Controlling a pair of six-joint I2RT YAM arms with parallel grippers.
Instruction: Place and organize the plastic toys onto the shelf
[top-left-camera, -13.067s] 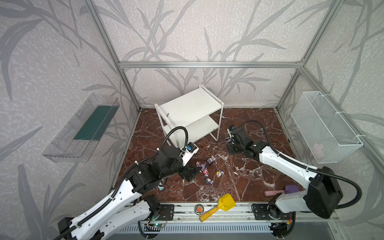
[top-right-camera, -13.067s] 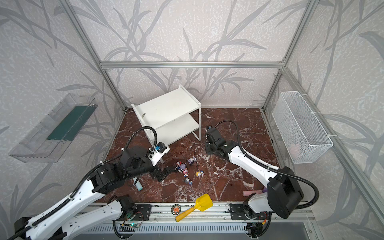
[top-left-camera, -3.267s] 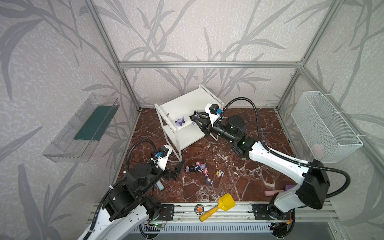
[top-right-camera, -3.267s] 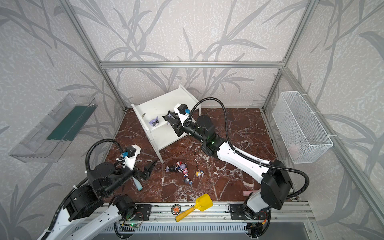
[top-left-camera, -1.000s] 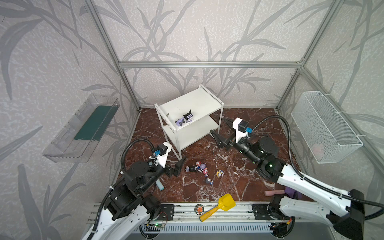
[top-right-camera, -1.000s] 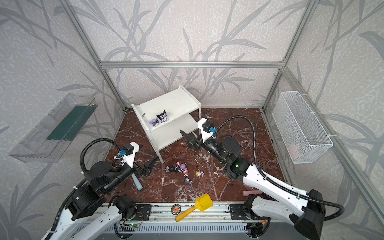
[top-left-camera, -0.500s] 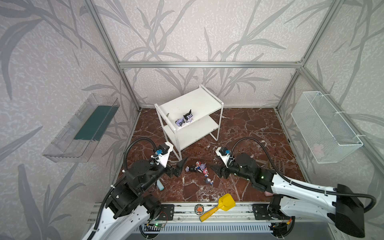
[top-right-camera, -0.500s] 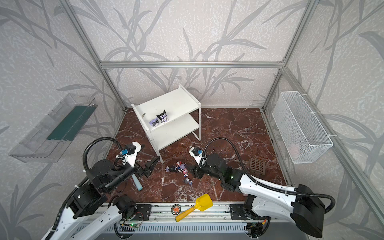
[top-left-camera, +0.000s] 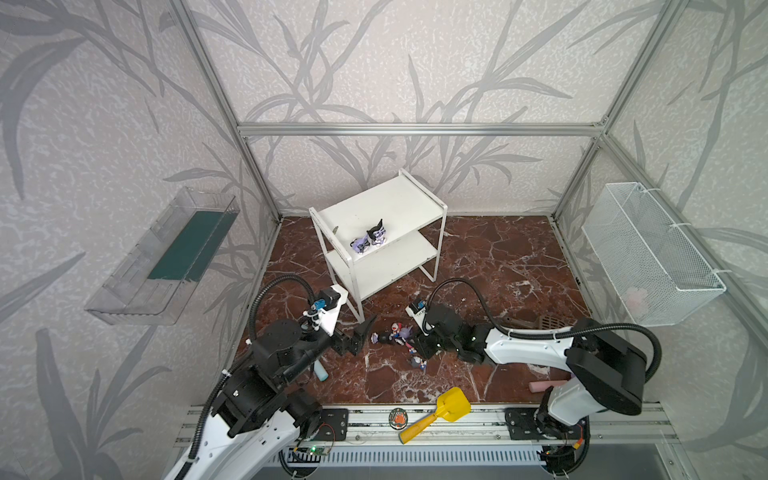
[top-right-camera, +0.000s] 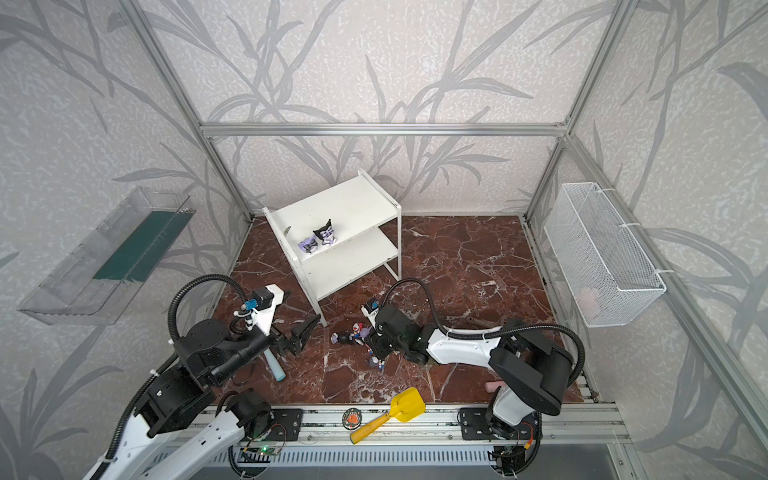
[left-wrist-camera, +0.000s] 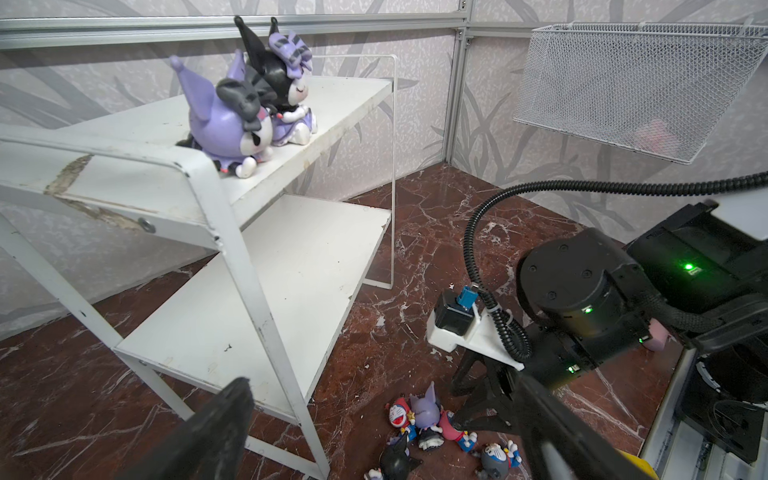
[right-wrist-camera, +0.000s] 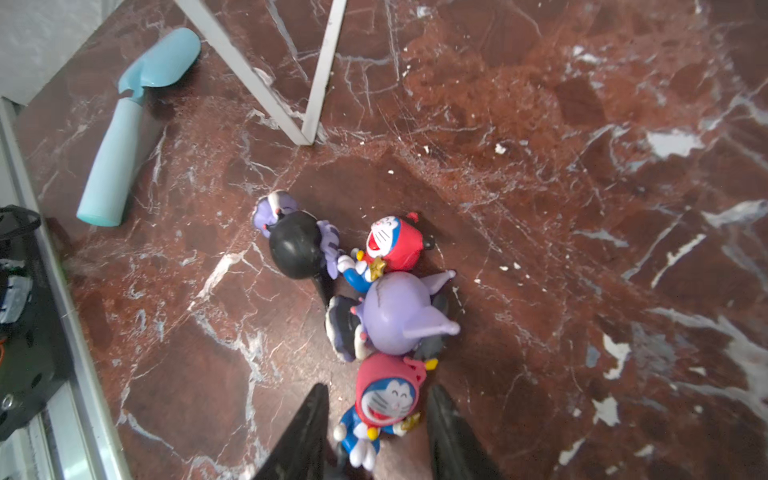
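Red marble floor (top-left-camera: 498, 257): right gripper (right-wrist-camera: 378, 388) jaws apart, straddling pink-hooded blue plastic figurine (right-wrist-camera: 388, 399), unclamped. Left gripper (top-left-camera: 361, 336) wide apart, empty. Two purple pointed-ear figurines (top-left-camera: 360, 244) on top board of white two-tier metal shelf (top-left-camera: 399, 203).

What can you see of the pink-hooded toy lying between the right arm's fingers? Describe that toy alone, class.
The pink-hooded toy is a small, glossy plastic cat figure. It has a pink hood, a white smiling face with whiskers and shut eyes, a blue body, white hands and feet, and a yellow star. It lies face up on the marbled floor, with its hood against the purple toy. The black fingers flank it closely, but contact cannot be told.
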